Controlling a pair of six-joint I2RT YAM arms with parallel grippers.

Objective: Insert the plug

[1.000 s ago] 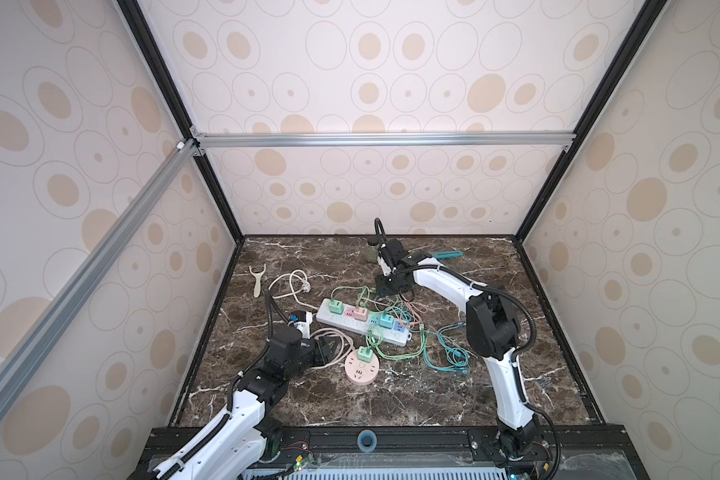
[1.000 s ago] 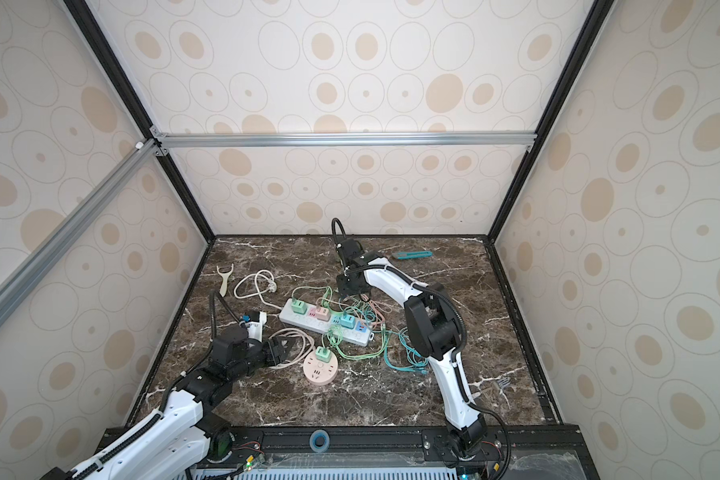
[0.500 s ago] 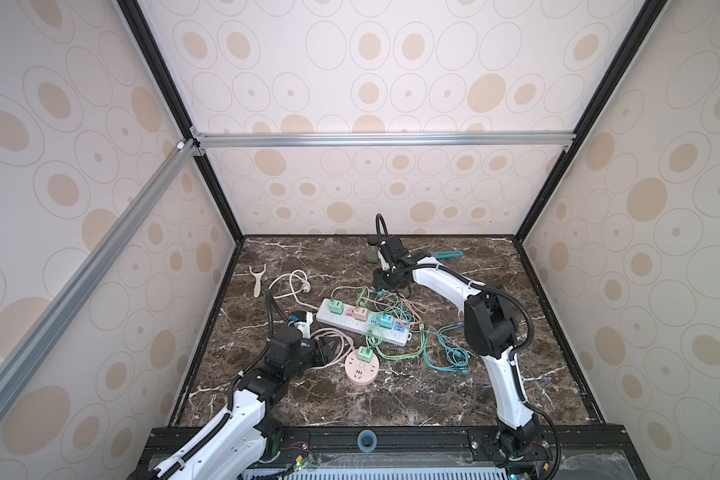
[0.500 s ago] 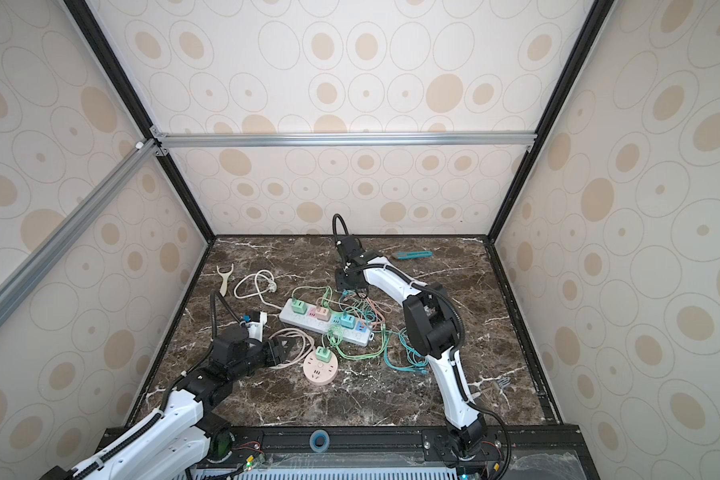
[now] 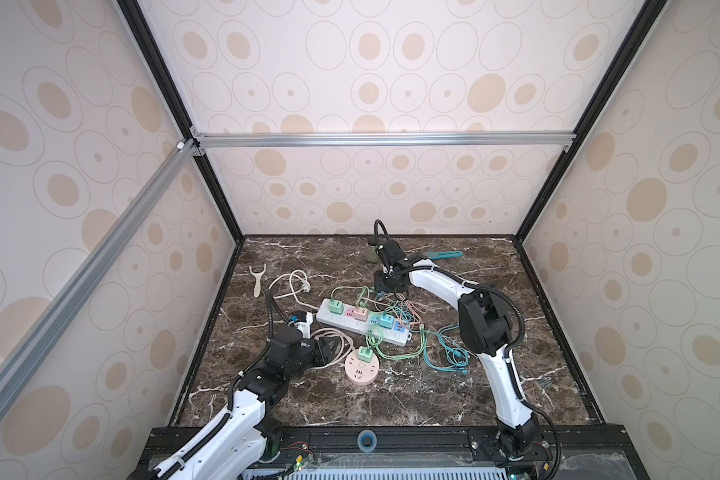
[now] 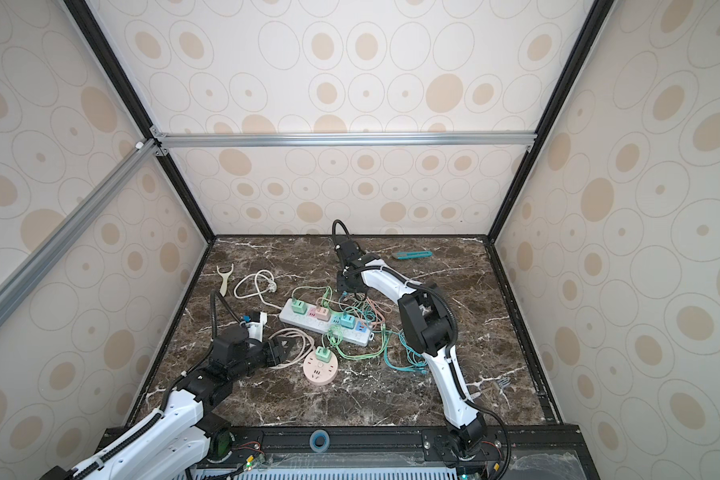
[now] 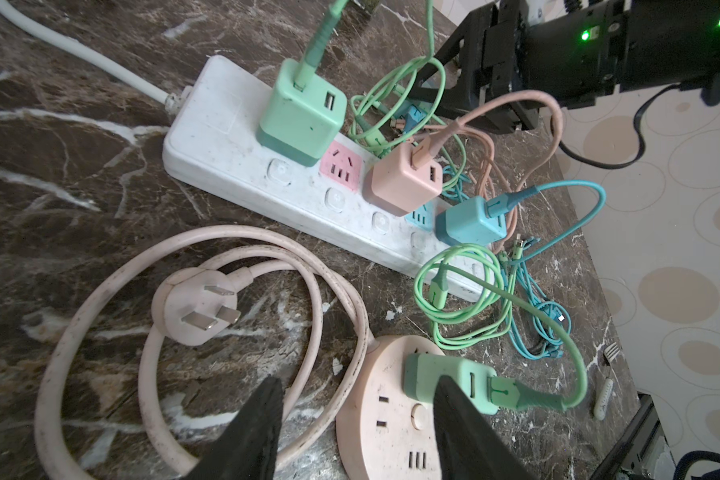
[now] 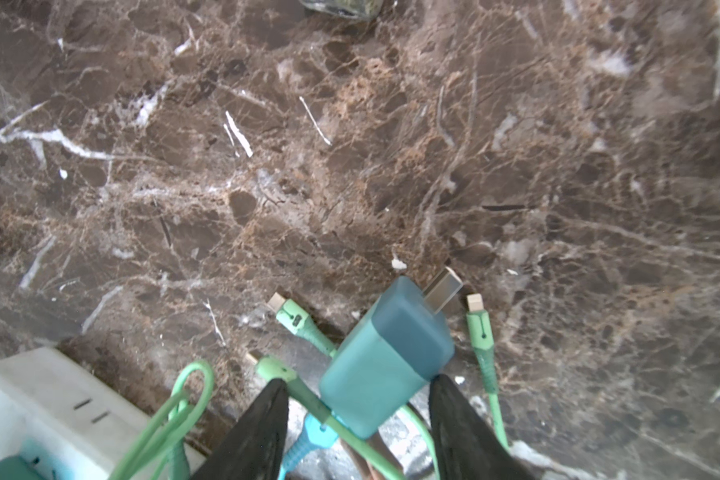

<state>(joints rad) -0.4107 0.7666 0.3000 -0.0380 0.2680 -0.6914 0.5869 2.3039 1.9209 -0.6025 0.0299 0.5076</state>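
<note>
Finding 1: the fingers of the right gripper stand partly open, 1 on each side of the blue charger. 1 finger touches its corner and the other shows a gap, so I judge the charger straddled, not clamped. It lies on the table across green cables. Its long axis runs outward from between the fingers. The 2 flat metal prongs point away from the fingertips, skewed toward the touching finger. The strip lies near, beyond the finger with the gap, to the side and not ahead. Any insertion would therefore call for a firm grip across the body and a turn of the prongs toward the strip. Finding 2: the left gripper is open and empty over the round socket, well apart from the charger, so the right arm is nearer. Materials: the charger is a smooth, matte, rounded plastic block. The cables are thin and rubbery. The strip is scuffed white plastic. The table is polished brown marble with white veins.
</note>
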